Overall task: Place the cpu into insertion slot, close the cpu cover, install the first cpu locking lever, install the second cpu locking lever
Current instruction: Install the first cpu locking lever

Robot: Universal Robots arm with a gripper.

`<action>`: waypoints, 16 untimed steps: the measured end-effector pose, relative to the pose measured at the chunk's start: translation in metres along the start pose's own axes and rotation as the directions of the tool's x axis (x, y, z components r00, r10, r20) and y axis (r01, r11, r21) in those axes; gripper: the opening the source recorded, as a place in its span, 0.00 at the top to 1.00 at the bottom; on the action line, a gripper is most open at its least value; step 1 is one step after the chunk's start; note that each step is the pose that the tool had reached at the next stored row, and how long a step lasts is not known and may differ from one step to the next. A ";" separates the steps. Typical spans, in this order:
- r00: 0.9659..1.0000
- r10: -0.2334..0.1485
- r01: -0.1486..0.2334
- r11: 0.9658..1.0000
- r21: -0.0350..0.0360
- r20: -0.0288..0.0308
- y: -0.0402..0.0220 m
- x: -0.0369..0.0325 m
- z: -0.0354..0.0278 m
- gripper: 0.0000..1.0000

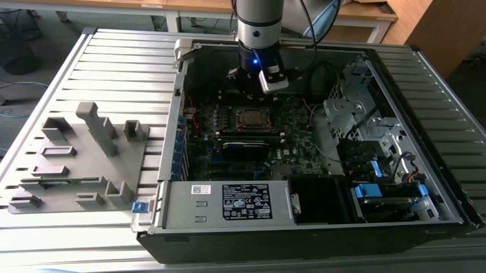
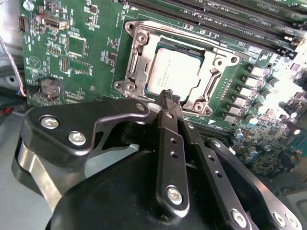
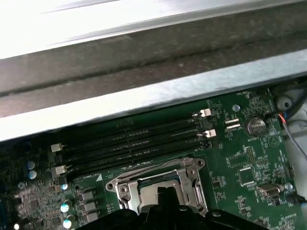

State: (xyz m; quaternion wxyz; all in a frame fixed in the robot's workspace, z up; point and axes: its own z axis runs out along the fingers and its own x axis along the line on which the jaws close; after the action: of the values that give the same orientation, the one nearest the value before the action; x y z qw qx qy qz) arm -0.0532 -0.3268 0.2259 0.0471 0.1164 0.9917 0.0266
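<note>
At centre of the dark green motherboard: cpu, silver-grey top upward, seated flat within the insertion slot. Around the chip: cpu cover, thin metal frame lying down over the socket, chip visible through its square window. Just beside the socket, along one side: long black memory slots, running parallel, white latches at their ends. Elsewhere on the board: round coin battery, rows of small silver capacitors.

Directly over one edge of the cover in the second wrist view: gripper, black fingers drawn together to a narrow tip, nothing between them, tip at or just above the frame edge; actual contact not discernible.

Seen from the exterior view: same gripper hanging from the arm into the open computer case, above the socket. Beside the case, toward the exterior view's left: grey fixture tray with upright blocks, resting on the slatted metal table.
</note>
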 end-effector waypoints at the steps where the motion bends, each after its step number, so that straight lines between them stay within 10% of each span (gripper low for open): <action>1: 1.000 -0.012 0.012 1.000 -0.001 -0.001 0.0000 0.0000 0.0000 0.89; 11: 0.998 -0.060 0.060 0.998 -0.004 -0.004 0.0000 0.0000 0.0001 0.89; 14: 0.998 -0.058 0.059 0.998 0.001 -0.035 0.0000 -0.0002 0.0005 0.89; 16: 0.997 -0.058 0.058 0.998 0.003 -0.043 0.0000 -0.0002 0.0004 0.89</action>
State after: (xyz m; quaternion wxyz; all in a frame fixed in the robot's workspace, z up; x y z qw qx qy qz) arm -0.0530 -0.3268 0.2255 0.0265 0.0870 0.9955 0.0257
